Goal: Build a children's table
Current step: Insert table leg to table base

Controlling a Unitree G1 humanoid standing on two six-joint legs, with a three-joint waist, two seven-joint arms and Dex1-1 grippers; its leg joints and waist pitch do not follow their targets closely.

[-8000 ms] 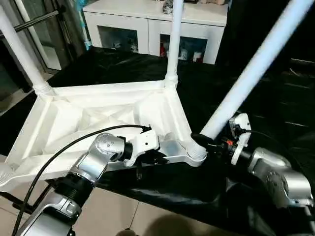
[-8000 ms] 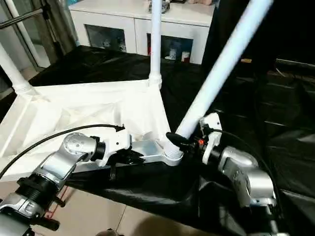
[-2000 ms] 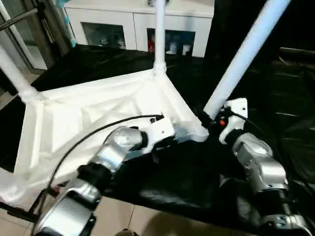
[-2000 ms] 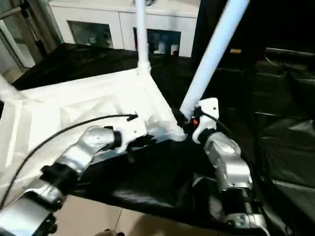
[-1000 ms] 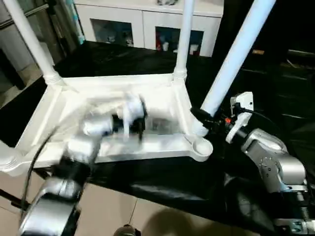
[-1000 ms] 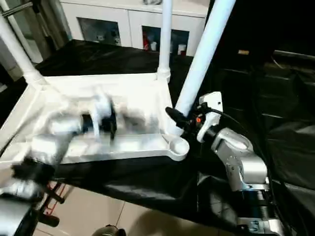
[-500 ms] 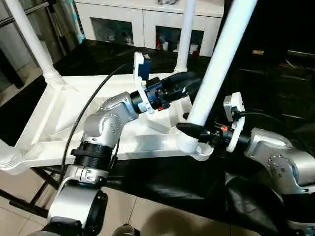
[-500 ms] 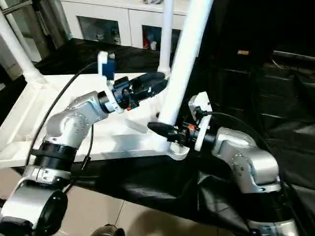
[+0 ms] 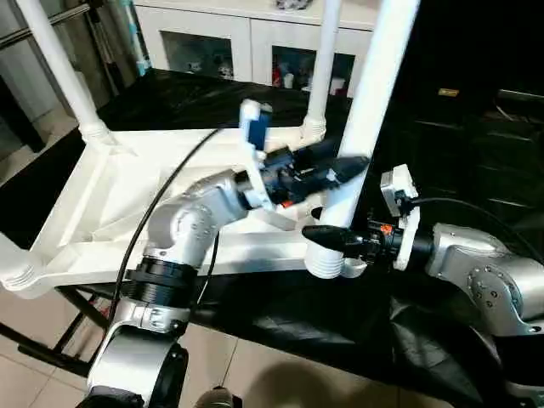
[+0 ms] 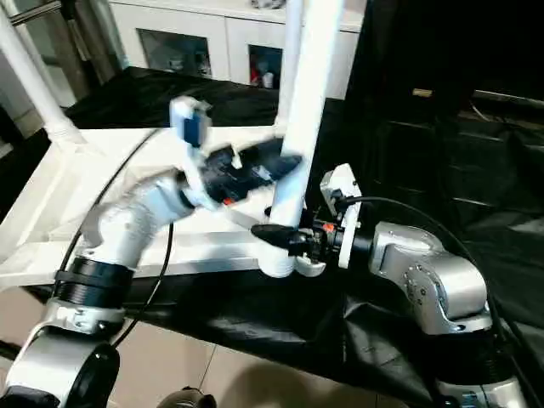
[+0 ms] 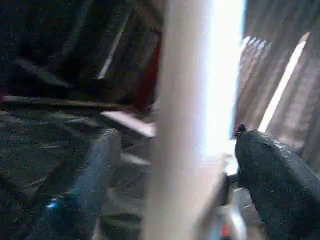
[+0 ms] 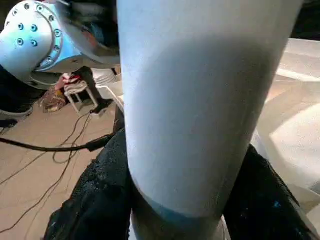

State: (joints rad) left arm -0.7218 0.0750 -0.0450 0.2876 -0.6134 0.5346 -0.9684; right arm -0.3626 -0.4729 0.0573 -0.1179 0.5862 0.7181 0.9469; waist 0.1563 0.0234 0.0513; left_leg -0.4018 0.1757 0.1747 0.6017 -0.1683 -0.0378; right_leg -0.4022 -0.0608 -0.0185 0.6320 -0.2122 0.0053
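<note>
The white table top [image 9: 127,212] lay upside down on the black-draped surface [image 9: 476,170], ribbed underside up, so the corner sockets faced upward to take the legs. Three legs already stood in their corners: far left [image 9: 59,72], far right [image 9: 323,59], and one at the near-left corner [image 9: 8,259]. The fourth leg [image 9: 374,93] was the one in play, standing almost upright at the near-right corner, its ribbed base just at the socket [image 9: 340,268], though whether it was seated could not be made out.

The right gripper [image 9: 333,236] came in low from the side, jaws spread around the base of that leg and pressed against it, the tube sitting snug between the black fingers [image 12: 100,195] in the right wrist view. Gripping low like that probably steered the foot over the socket.

The left gripper [image 9: 344,167] reached across the top, higher up the same leg. In the left wrist view the tube ran between its fingers [image 11: 272,175], jaws parted to either side; whether they actually pinched it could not be told. Likely it was there to steady the upper shaft and keep it plumb.
</note>
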